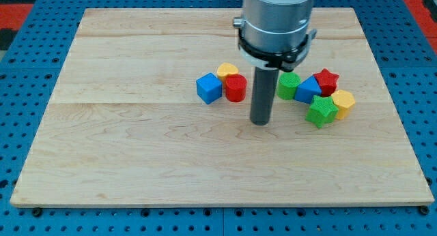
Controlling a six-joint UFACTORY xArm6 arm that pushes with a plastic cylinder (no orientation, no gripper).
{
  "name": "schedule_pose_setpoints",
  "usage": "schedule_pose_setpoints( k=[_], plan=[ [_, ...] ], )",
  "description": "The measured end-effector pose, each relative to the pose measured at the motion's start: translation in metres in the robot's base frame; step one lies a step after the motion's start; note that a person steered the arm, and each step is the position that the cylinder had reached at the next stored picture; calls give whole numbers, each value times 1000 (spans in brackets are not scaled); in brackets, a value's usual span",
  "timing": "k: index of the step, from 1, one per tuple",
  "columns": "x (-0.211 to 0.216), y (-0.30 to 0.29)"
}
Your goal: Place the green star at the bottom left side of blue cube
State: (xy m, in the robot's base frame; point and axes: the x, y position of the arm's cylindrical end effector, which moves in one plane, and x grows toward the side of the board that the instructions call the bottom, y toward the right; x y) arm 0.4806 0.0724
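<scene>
Bare pale wood-grain table (136,161) nearest the view's bottom. My tip (260,122) – end of a smooth dark rod, no fingers on this arm – rests on the boards between two clusters. Green star (321,111) lies at the tip's right, touching a yellow block (343,101). Behind it: blue block (308,89), green block (288,85), red star (327,80). To the left: blue cube (209,88), red cylinder (235,89), yellow block behind (227,70) – well apart from the star.

- The arm comes down from the view's top as a wide grey cylinder with a black collar.
- A straight dark rod hangs upright below it.
- My tip (260,122) rests on the bench.
</scene>
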Motion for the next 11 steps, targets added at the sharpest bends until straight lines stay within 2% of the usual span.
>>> schedule_pose_setpoints(
  k=[2, 3, 4, 5, 6, 8, 10, 11],
  plan=[
    [46, 42],
    [37, 111],
    [13, 136],
    [-17, 107],
    [-22, 75],
    [-46, 50],
    [-6, 14],
    [4, -43]
  ],
)
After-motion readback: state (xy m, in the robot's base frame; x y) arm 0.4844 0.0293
